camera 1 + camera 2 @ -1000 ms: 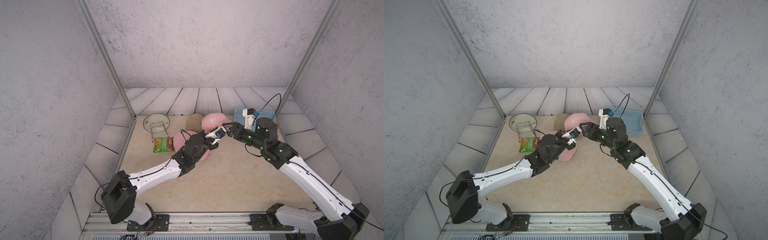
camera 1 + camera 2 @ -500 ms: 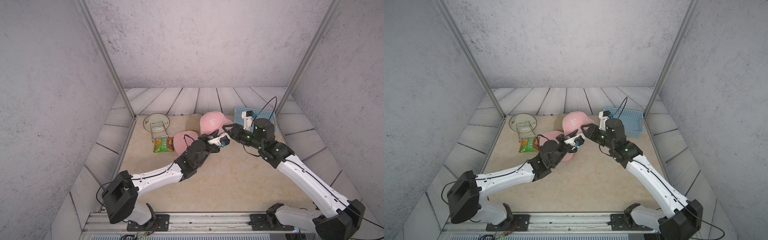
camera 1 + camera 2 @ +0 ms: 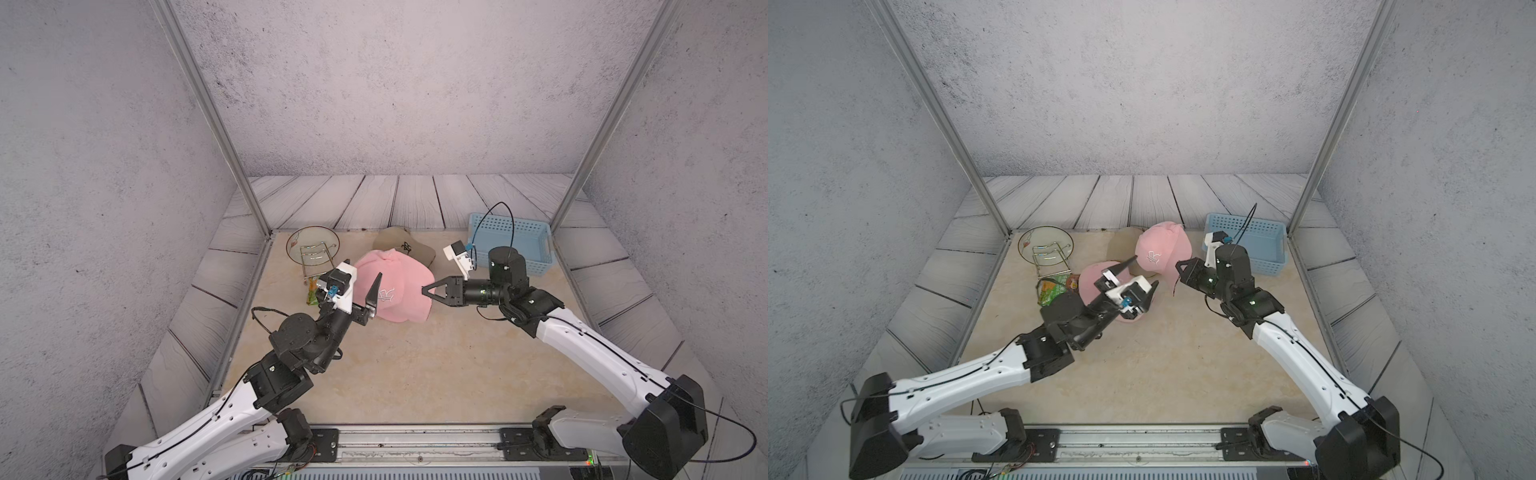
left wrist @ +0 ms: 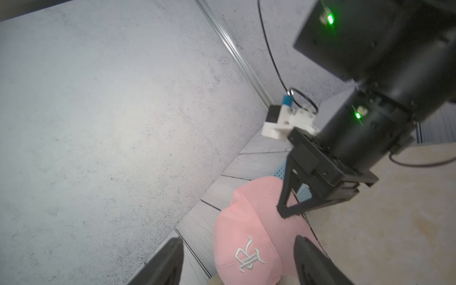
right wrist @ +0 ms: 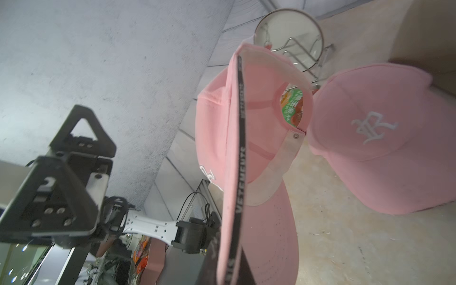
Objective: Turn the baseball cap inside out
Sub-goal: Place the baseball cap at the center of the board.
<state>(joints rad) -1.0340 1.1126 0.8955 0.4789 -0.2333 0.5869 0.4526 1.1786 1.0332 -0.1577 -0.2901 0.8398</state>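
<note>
Left pincer [image 3: 1145,271], clenched a second ago, gapes in both top views while right pincer [image 3: 1178,266] pinches the baseball cap [image 3: 1160,249] near the blue basket [image 3: 1271,262]; left wrist confirms, right wrist adds another pink cap [image 5: 370,148] on the table [image 5: 357,234].

Near half of your beige stone-look tabletop [image 3: 1163,374] lies bare; either arm can sweep there.

Far left: round glass lid on a wire rack [image 3: 1054,239], green snack packet [image 3: 1052,293] just in front.

Far right corner: blue perforated plastic basket [image 3: 1273,259], close behind the right gripper [image 3: 1178,266].

Between the arms: pink fabric baseball cap [image 3: 1163,251] hangs pinched in that gripper and blocks your straight line across.

A second pink fabric cap [image 3: 1090,280] lies on the tabletop by the spread-fingered left gripper [image 3: 1143,271].

Metal frame posts [image 3: 946,124] bound both sides.
</note>
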